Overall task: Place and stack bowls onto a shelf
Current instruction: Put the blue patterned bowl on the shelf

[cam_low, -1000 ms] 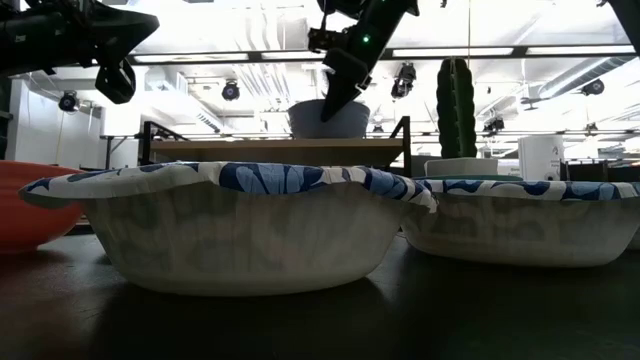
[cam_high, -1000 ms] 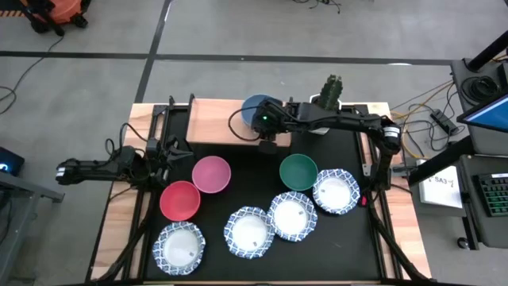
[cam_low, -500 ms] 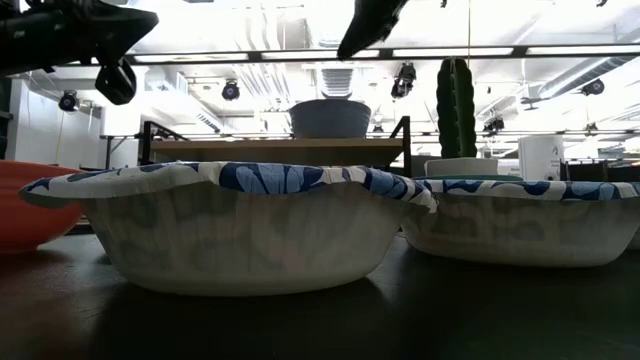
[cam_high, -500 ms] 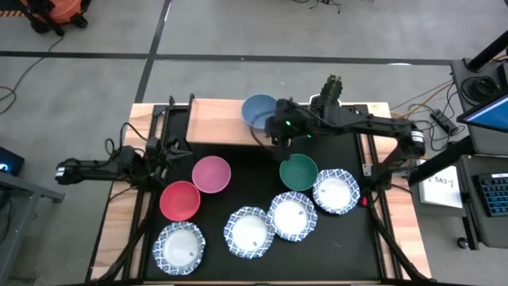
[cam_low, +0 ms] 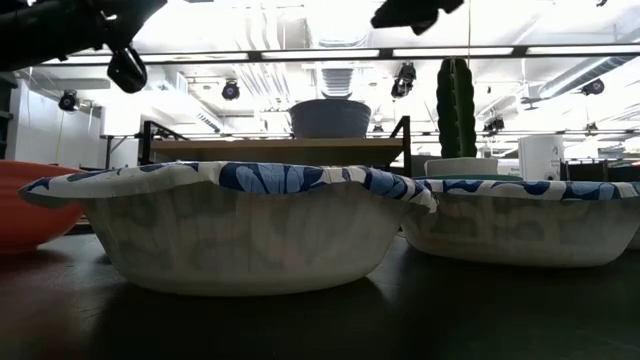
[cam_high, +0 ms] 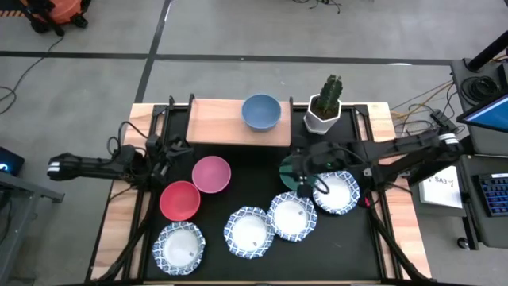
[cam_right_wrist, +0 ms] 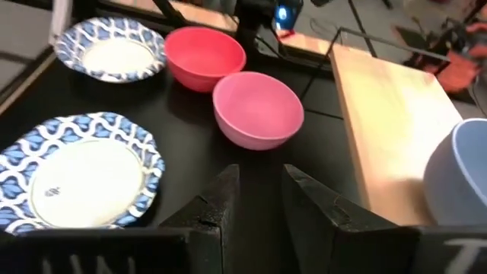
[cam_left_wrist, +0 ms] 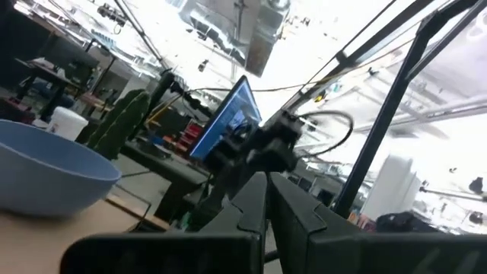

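Sitting alone on the shelf (cam_high: 238, 122), upper centre: blue bowl (cam_high: 260, 112). Seven bowls remain on the surface. Right claw (cam_high: 304, 179), slightly parted and empty, over green bowl (cam_high: 289, 168). Left claw (cam_high: 173, 148) empty, fingers nearly together.

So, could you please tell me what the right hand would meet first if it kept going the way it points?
Probably the pink bowl, straight ahead of the open right hand; depth is uncertain.
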You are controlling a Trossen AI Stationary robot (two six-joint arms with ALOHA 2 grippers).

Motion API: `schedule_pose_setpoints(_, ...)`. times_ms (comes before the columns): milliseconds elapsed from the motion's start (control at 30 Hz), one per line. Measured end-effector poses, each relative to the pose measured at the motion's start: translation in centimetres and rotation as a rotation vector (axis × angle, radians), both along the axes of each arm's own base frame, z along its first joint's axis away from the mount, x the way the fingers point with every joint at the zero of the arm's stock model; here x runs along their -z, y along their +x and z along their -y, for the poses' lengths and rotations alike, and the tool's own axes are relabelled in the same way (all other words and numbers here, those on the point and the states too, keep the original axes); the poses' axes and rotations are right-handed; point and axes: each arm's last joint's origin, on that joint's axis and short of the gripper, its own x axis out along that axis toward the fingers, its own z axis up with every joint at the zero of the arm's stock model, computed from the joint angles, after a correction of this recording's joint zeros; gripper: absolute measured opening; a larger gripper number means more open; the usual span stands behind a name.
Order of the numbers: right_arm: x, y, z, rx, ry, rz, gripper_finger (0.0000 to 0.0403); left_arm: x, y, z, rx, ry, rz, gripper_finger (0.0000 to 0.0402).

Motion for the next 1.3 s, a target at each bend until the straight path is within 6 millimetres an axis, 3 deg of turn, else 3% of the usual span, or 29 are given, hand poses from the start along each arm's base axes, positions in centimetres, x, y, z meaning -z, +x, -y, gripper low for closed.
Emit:
schedule_pose_setpoints(467, 3.8, -5.1, 0.5, -0.006, 0.028, 0.224, 0.0071, -0.3, 2.7, 1.3, 0.106, -0.034, 0.085, 0.0000)
schedule_pose_setpoints(733, 4.4, -6.7, 0.7, -0.005, 0.035, 0.272, 0.0072, -3.5, 6.2, 2.8, 0.148, 0.017, 0.005, 0.0000)
schedule_pose_setpoints(1033, 5.0, -7.7, 0.8, -0.001, 0.049, 0.280, 0.0073, -6.5, 9.7, 4.9, 0.159, 0.010, -0.428, 0.0000)
schedule_pose_setpoints(1300, 5.2, -7.7, 0.8, -0.002, 0.047, 0.274, 0.0073, -7.3, 10.1, 7.1, 0.080, -0.138, -0.905, 0.0000)
